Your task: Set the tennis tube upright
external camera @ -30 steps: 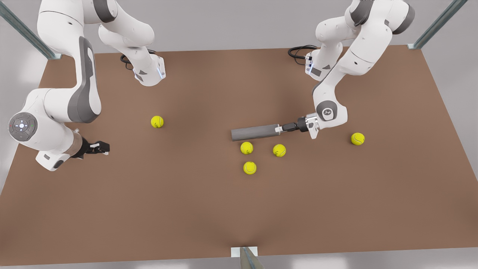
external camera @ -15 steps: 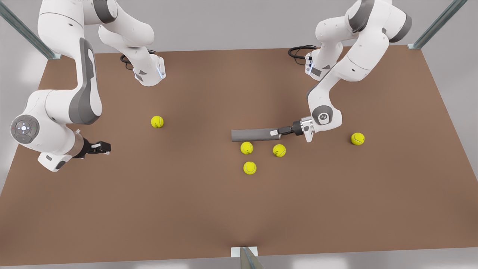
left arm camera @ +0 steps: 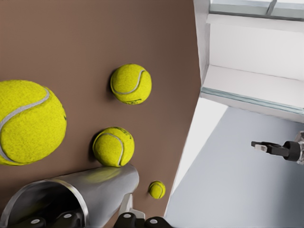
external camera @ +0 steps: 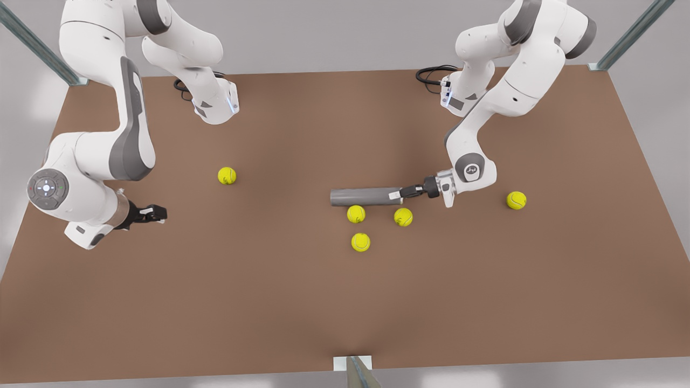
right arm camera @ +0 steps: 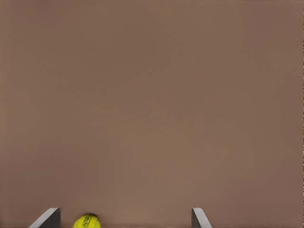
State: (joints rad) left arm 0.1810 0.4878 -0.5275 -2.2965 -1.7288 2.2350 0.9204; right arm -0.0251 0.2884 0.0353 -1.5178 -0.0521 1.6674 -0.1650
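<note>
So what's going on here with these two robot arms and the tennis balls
The left gripper is at the open end of the tennis tube, one finger inside the rim and one outside, not shut on its wall. The tube lies flat on the brown table, not yet upright, with three tennis balls just beside it and two more farther off. The right gripper waits open, high over the table at the front view's left.

I see even, soft light over the bench (external camera: 269, 302), faint shadows under the tennis balls (external camera: 227, 175), a bright sheen on the tennis tube (left arm camera: 95, 183).
</note>
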